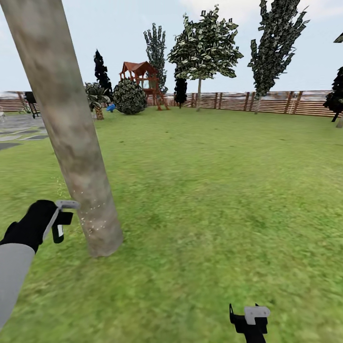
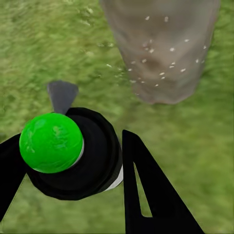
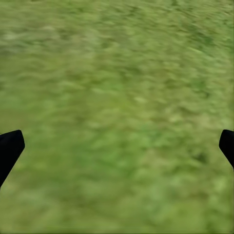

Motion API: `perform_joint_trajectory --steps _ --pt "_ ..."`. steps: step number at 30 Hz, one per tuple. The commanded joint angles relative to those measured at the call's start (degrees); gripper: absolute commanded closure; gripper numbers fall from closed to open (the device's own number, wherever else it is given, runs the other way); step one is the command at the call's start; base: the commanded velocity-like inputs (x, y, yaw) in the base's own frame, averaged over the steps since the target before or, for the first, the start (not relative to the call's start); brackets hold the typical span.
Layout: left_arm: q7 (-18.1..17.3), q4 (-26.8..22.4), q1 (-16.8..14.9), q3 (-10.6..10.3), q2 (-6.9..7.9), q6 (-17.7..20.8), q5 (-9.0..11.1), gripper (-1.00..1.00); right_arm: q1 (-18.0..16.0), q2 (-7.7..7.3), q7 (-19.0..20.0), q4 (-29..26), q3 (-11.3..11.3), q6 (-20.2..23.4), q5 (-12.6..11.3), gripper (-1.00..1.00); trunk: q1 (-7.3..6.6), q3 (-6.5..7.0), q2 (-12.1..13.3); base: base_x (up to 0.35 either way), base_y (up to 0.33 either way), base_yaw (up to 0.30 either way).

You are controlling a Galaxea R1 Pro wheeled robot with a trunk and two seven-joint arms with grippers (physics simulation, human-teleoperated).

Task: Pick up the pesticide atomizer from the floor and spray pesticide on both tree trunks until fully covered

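A thick grey-tan mottled tree trunk leans up from the grass at the left. My left gripper hangs just left of its base, shut on the pesticide atomizer. In the left wrist view the atomizer shows a bright green cap and black body between the fingers, its grey nozzle toward the trunk. Pale spray specks dot the trunk's lower part. My right gripper is low at the right, open over bare grass.
A brown slatted fence closes the far side of the lawn. A red playhouse, a round bush, a short palm and leafy and black trees stand before it. Grey paving lies far left.
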Motion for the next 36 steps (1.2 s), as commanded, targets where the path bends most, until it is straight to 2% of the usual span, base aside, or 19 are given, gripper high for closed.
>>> perform_joint_trajectory --steps 1,4,10,15,18,21,26,31,36 --pt "0.04 -0.01 0.04 0.05 0.25 0.01 0.12 1.0 0.01 0.0 -0.05 -0.01 0.0 0.0 0.0 -1.0 0.0 0.0 0.0 0.011 0.0 0.0" --pt "0.1 -0.01 0.15 -0.13 0.57 -0.06 0.11 1.0 0.0 0.0 -0.08 -0.04 0.0 0.0 -0.02 -1.0 0.0 0.0 0.0 0.003 0.0 0.036" --pt "0.27 0.06 0.28 -0.16 0.12 -0.24 0.27 1.0 0.0 0.0 -0.09 -0.09 0.0 0.0 -0.05 -1.0 0.0 0.0 0.0 0.004 -0.001 0.245" --pt "0.36 0.41 0.4 -0.1 -0.42 -0.34 0.27 1.0 0.01 0.0 -0.09 -0.09 0.0 0.0 -0.03 -1.0 0.0 0.0 0.0 0.145 -0.188 0.062" --pt "0.43 0.28 2.03 -0.1 -1.36 -0.44 0.18 1.0 0.01 0.0 -0.09 -0.08 0.0 0.0 -0.02 -1.0 0.0 0.0 0.0 0.175 -0.224 0.003" --pt "0.45 0.45 2.41 -0.1 -1.6 -0.39 0.12 1.0 0.01 0.0 -0.09 -0.05 0.0 0.0 -0.01 -1.0 0.0 0.0 0.0 0.196 -0.223 0.006" --pt "0.47 2.71 4.58 0.26 -1.26 -0.81 0.19 1.0 -0.01 0.08 -0.09 -0.08 0.05 0.0 -0.01 -1.0 0.0 0.0 0.0 0.206 -0.16 0.198" --pt "0.54 2.55 7.14 0.34 -1.25 -0.95 0.19 1.0 -0.01 0.08 -0.06 -0.06 0.06 0.0 0.0 -1.0 0.0 0.0 0.0 0.012 -0.006 0.273" --pt "0.53 0.76 7.5 0.51 -1.43 -0.96 0.4 1.0 0.01 0.09 -0.04 -0.05 0.07 0.0 0.0 -1.0 0.0 0.0 0.0 0.059 -0.07 0.079"
